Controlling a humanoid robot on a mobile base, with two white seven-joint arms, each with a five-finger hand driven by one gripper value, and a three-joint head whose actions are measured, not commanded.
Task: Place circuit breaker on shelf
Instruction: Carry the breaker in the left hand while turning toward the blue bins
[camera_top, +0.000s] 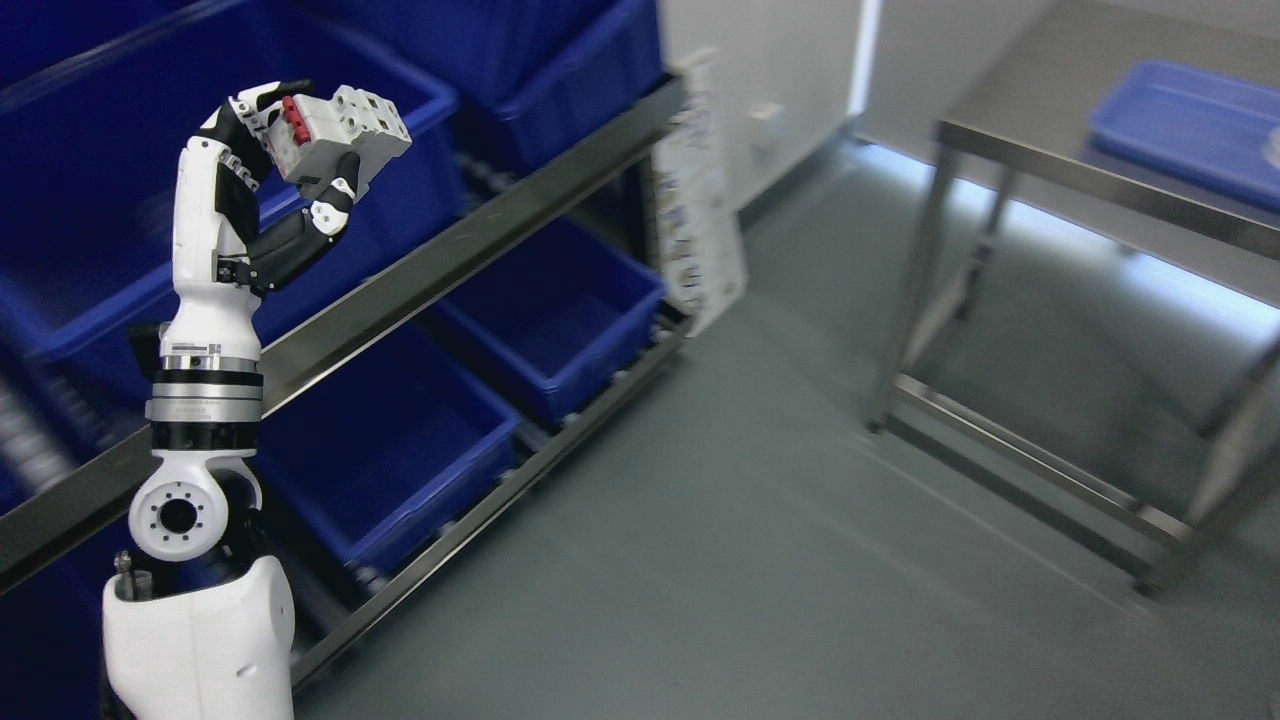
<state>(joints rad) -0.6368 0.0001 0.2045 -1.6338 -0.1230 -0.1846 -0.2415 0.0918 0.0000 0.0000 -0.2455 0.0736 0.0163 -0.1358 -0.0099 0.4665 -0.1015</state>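
Note:
My left hand (300, 140) is raised at the upper left and is shut on a white circuit breaker (340, 130) with a red switch. The fingers curl over its top and the thumb presses from below. The breaker is held in the air in front of a large blue bin (100, 200) on the upper level of the shelf (470, 240). The shelf is a dark metal rack that runs diagonally across the left half of the view. The right arm does not show.
More blue bins (550, 310) sit on the lower shelf level, another (390, 450) beside it. A white printed board (700, 200) leans at the shelf's far end. A steel table (1050, 170) at the right carries a blue tray (1190, 125). Grey floor lies between.

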